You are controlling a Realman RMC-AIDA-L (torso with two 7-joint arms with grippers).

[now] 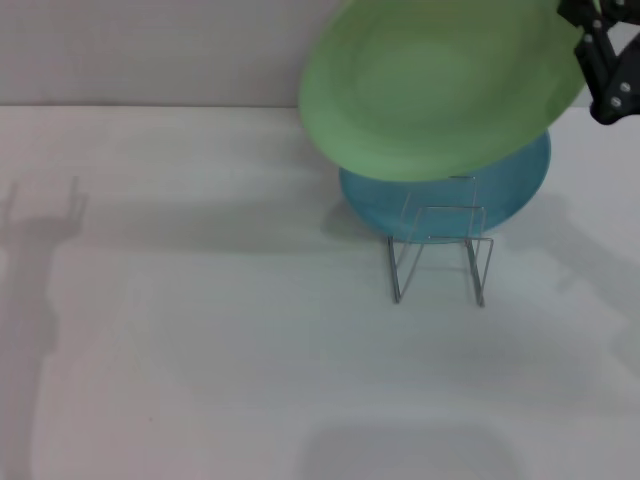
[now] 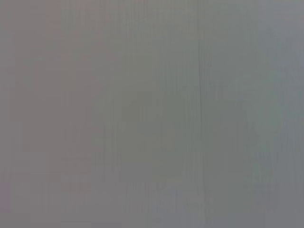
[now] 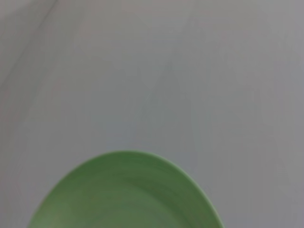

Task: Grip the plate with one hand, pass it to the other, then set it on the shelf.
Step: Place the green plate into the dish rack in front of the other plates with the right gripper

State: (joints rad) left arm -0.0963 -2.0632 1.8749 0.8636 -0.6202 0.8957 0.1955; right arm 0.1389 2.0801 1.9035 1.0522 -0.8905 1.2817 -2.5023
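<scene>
The light green plate (image 1: pixel 440 85) hangs in the air at the top of the head view, tilted, above the wire rack. My right gripper (image 1: pixel 590 60) is shut on the plate's right rim at the top right corner. The plate also fills the lower part of the right wrist view (image 3: pixel 126 194). The thin silver wire shelf (image 1: pixel 440 250) stands on the white table right of centre, below the plate. My left gripper is out of view; only a shadow of an arm falls on the table's left side, and the left wrist view shows a blank grey surface.
A turquoise-blue plate (image 1: pixel 500 195) leans in the back of the wire rack, partly hidden by the green plate. The white table (image 1: pixel 200 350) stretches to the left and front. A pale wall rises behind the table's far edge.
</scene>
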